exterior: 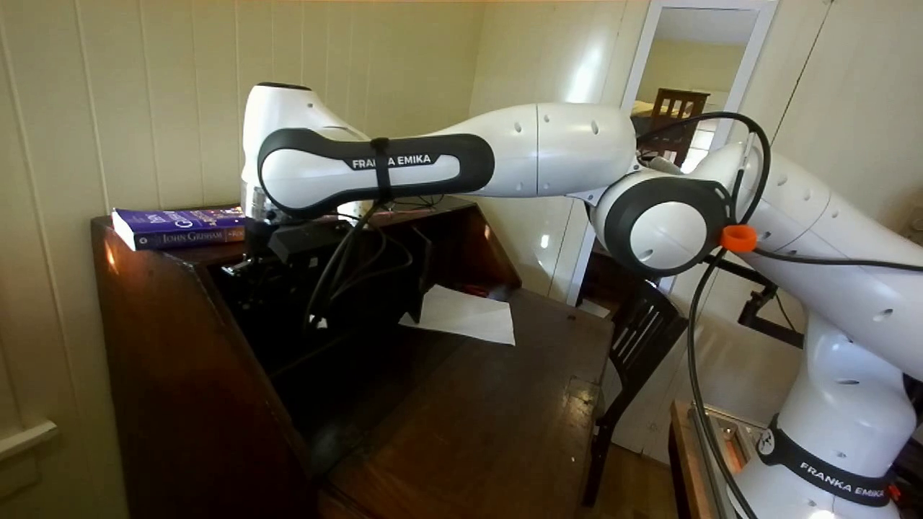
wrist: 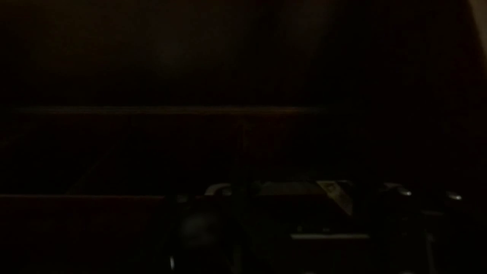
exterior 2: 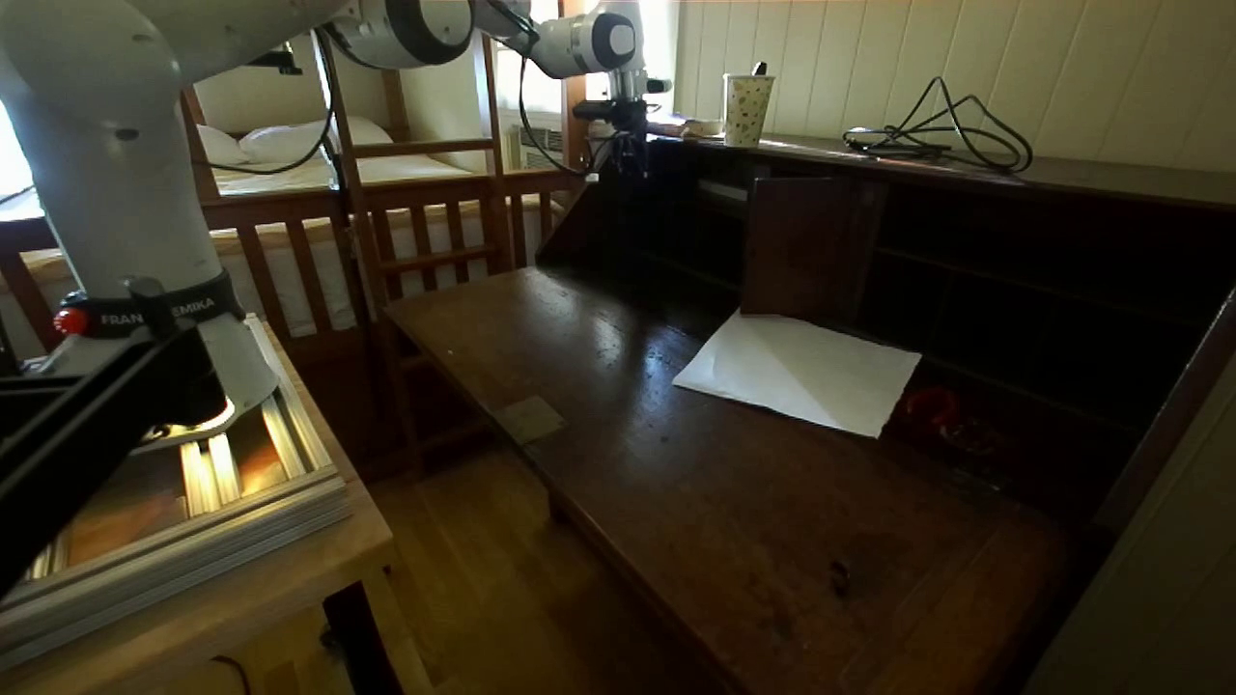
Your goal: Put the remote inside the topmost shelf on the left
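The wrist view is very dark. My gripper (exterior 2: 632, 166) points down at the far left end of the desk's compartments, close to the topmost shelf (exterior 2: 697, 176), a dark narrow recess under the desk top. In an exterior view the gripper (exterior: 249, 277) is a black shape inside the desk's upper opening. In the wrist view the two gripper fingers (wrist: 298, 194) stand apart, with a wooden edge (wrist: 171, 110) beyond them. It is too dark to tell whether something black sits between them. I cannot make out the remote in any view.
A white paper sheet (exterior 2: 801, 372) lies on the desk's writing board (exterior 2: 666, 483). An open small door (exterior 2: 797, 246) sticks out mid-desk. On the desk top are a blue book (exterior: 180, 227), a patterned cup (exterior 2: 746, 111) and a black cable (exterior 2: 937, 135). A red object (exterior 2: 929, 410) lies at the right.
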